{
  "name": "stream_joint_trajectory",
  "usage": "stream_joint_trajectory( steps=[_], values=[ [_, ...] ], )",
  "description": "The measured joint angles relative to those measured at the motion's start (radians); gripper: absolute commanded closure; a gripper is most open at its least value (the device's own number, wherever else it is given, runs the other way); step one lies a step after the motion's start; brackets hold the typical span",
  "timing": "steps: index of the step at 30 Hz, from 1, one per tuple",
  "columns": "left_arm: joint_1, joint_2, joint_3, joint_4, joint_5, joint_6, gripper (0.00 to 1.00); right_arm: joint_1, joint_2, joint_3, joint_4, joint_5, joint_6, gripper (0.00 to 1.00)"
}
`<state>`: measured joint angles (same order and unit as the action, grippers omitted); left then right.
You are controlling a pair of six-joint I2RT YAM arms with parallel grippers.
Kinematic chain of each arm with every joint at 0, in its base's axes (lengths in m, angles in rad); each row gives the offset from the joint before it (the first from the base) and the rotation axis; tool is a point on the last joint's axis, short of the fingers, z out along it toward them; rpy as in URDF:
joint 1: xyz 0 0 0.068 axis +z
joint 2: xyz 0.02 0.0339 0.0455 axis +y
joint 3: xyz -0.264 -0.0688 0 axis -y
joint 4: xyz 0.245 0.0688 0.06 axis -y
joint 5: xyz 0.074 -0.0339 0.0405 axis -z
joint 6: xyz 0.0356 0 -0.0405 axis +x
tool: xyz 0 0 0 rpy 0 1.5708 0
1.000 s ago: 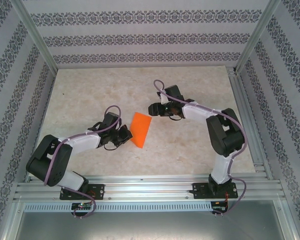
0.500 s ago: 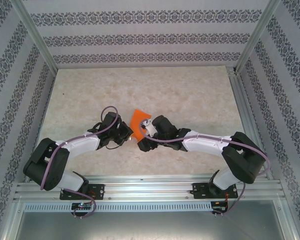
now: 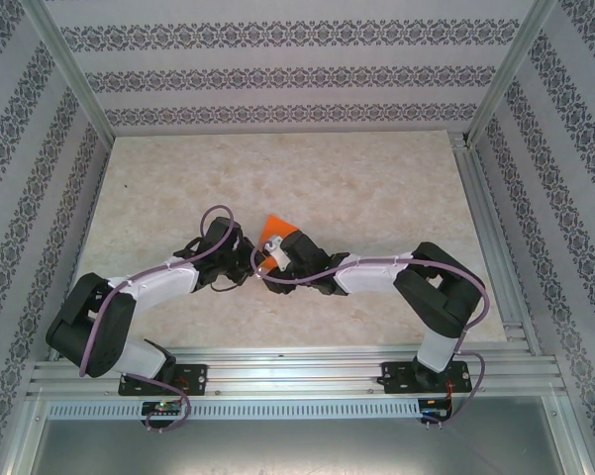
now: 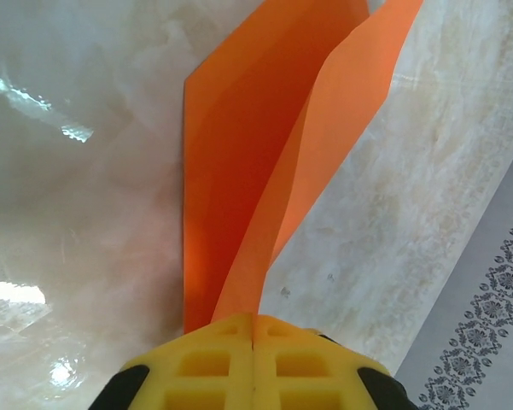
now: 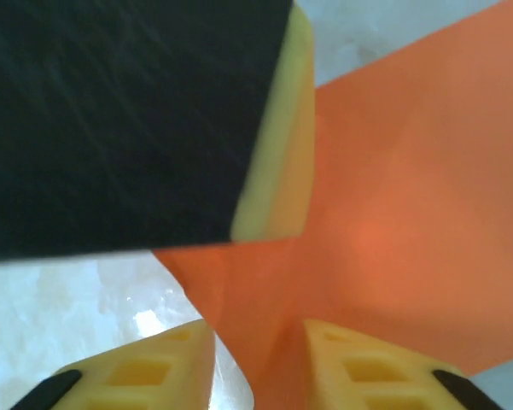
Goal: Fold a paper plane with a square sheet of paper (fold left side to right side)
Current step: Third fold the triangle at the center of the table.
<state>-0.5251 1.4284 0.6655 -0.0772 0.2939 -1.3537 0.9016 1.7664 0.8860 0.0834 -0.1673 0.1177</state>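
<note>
1. The left tool (image 4: 254, 337) is clamped shut on the near end of the orange sheet of paper (image 4: 239, 171). Its two yellow fingertips are pressed together with the paper caught in the seam.
2. From that grip the sheet runs straight ahead of the left tool, its long axis in line with the fingers. One layer lies flat on the marbled tabletop (image 4: 85, 213) to the tool's left. A second flap stands up off it and leans to the tool's right.
3. The right tool (image 5: 258, 366) meets the sheet from the opposite side. Its jaws stand narrowly apart with a fold of the paper rising in the gap between them. They have not yet bitten on it.
4. Just ahead of the right tool, up and to its left, looms a black-backed, yellow-padded finger (image 5: 277, 154) of the left tool, close against the same stretch of paper.
5. Seen from above, the two tools sit nose to nose, with the sheet's far tip poking out free beyond them.
6. The fold likely turns on that raised flap. It already leans rightward from the left tool, and the right tool looks best placed to carry it over while the left one anchors the end.
7. The main obstacle appears to be the crowding, with each tool in the other's way at the one gripped end.
</note>
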Motion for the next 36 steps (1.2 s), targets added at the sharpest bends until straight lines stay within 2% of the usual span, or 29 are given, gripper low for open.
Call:
stream_joint_trajectory(
  steps=[5,7,10,12,15,18,21,28,36],
  values=[
    [0.008,-0.001,0.050,-0.056,0.006,0.049,0.54,-0.001,0.000,0.011,-0.022,0.014,-0.051,1.00],
    [0.026,-0.008,0.064,-0.107,0.006,0.075,0.40,-0.010,-0.004,0.018,-0.033,0.017,-0.071,1.00],
    [0.087,-0.058,0.087,-0.196,0.011,0.129,0.28,-0.028,-0.012,0.023,-0.064,0.014,-0.115,1.00],
    [0.137,-0.110,0.111,-0.241,0.014,0.166,0.26,-0.036,-0.021,0.023,-0.103,0.010,-0.144,1.00],
    [0.222,-0.183,0.156,-0.280,0.032,0.229,0.27,-0.039,-0.041,0.023,-0.162,-0.004,-0.184,1.00],
    [0.288,-0.208,0.192,-0.300,0.057,0.291,0.33,-0.039,-0.070,0.021,-0.197,-0.020,-0.209,0.91],
    [0.303,-0.192,0.213,-0.315,0.081,0.352,0.44,-0.040,-0.080,0.021,-0.204,-0.033,-0.222,0.82],
    [0.302,-0.029,0.244,-0.293,0.205,0.429,0.65,-0.063,-0.080,0.021,-0.218,-0.072,-0.195,0.71],
    [0.273,0.251,0.406,-0.207,0.333,0.463,0.71,-0.073,-0.055,0.053,-0.217,-0.109,-0.141,0.68]
  ],
)
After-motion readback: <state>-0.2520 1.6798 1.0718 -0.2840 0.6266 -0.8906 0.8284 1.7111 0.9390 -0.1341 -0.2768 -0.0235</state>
